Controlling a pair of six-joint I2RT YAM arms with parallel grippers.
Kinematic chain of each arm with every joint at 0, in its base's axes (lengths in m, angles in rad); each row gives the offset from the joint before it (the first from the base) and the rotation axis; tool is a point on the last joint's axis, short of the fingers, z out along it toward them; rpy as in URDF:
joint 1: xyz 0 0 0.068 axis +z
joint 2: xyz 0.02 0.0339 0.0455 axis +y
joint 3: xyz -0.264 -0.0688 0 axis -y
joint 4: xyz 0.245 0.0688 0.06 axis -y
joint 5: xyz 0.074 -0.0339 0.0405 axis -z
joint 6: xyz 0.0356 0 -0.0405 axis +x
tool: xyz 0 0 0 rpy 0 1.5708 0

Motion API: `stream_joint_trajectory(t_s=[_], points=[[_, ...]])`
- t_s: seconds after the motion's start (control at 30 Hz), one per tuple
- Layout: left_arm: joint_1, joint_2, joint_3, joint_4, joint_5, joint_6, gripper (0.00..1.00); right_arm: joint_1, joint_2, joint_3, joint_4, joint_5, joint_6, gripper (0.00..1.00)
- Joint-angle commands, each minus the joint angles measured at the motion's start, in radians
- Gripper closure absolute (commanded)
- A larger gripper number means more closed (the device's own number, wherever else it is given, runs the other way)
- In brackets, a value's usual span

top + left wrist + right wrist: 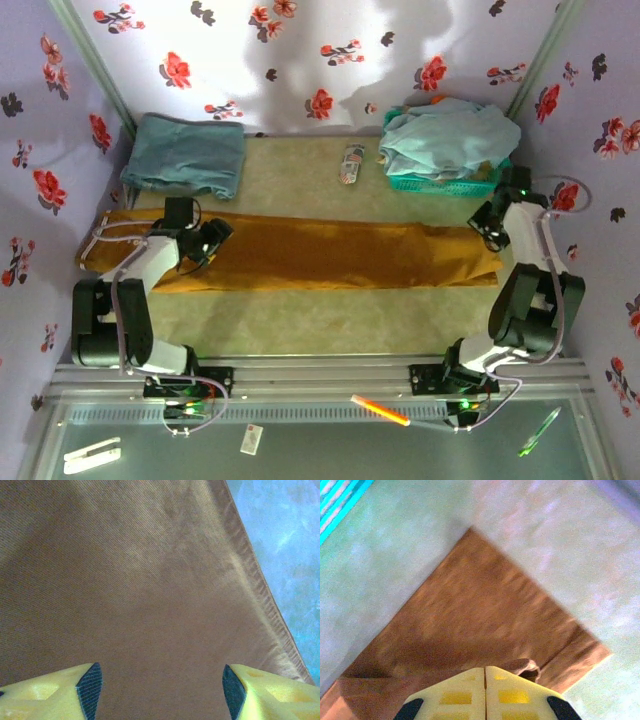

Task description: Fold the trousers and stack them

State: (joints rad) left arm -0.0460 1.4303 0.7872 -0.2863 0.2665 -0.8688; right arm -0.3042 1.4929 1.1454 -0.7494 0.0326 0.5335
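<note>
- Holding the left pincer (159, 690) released, yellow fingers standing apart just above the trousers (125, 595), gripping nothing.
- Clenching the right pincer (485, 670) at the opposite end of the cloth, seemingly nipping a small pucker beside its tips.
- Finding the trousers lying stretched as one long narrow band across the tabletop (300, 325), left to right, between both arms.
- Judging the lengthwise fold as done, leg seemingly resting on leg.
- Leaving the crosswise folds undone; stacking not yet begun.
- Guessing at the folded teal garment (185, 155) at the far left as the stack's place, well apart from the basket (440, 184) heaped with pale aqua cloth (445, 135) at the far right.
</note>
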Motion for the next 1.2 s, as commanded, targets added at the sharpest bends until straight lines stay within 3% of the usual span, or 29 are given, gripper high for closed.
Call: stream_joint_trajectory(t_s=[0.0,0.07,0.1,0.23,0.5,0.63,0.7,0.77,0.9,1.0,1.17], points=[[-0.009,-0.023,-0.024,0.025,0.015,-0.011,0.32,-0.073,-0.047,-0.082,0.148,0.104,0.032,0.88],[-0.013,-0.024,-0.03,0.032,0.015,-0.015,0.33,-0.108,-0.055,-0.122,0.206,0.118,0.038,0.38],[-0.017,-0.025,-0.033,0.037,0.015,-0.016,0.33,-0.13,-0.033,-0.108,0.172,0.096,0.049,0.29],[-0.023,-0.038,-0.038,0.036,0.015,-0.02,0.33,-0.153,0.054,-0.051,0.023,0.046,0.066,0.29],[-0.029,-0.044,-0.051,0.041,0.015,-0.025,0.33,-0.149,0.125,0.029,-0.01,-0.091,0.028,0.26],[-0.041,-0.047,-0.047,0.037,0.016,-0.031,0.33,-0.064,0.15,0.036,0.013,-0.167,0.07,0.37],[-0.054,-0.051,-0.041,0.035,0.015,-0.038,0.33,0.02,0.141,0.039,0.027,-0.191,0.091,0.5],[-0.081,-0.052,-0.025,0.03,0.014,-0.039,0.33,0.106,0.145,0.056,0.02,-0.194,0.117,0.78],[-0.144,-0.031,0.017,0.018,-0.001,-0.039,0.32,0.197,0.208,0.068,0.057,-0.299,0.133,1.0],[-0.195,0.025,0.039,0.028,-0.014,-0.04,0.32,0.177,0.264,0.086,0.054,-0.273,0.115,1.0],[-0.206,0.067,-0.03,0.118,-0.053,-0.09,0.33,0.083,0.387,0.097,0.058,-0.251,0.124,0.98]])
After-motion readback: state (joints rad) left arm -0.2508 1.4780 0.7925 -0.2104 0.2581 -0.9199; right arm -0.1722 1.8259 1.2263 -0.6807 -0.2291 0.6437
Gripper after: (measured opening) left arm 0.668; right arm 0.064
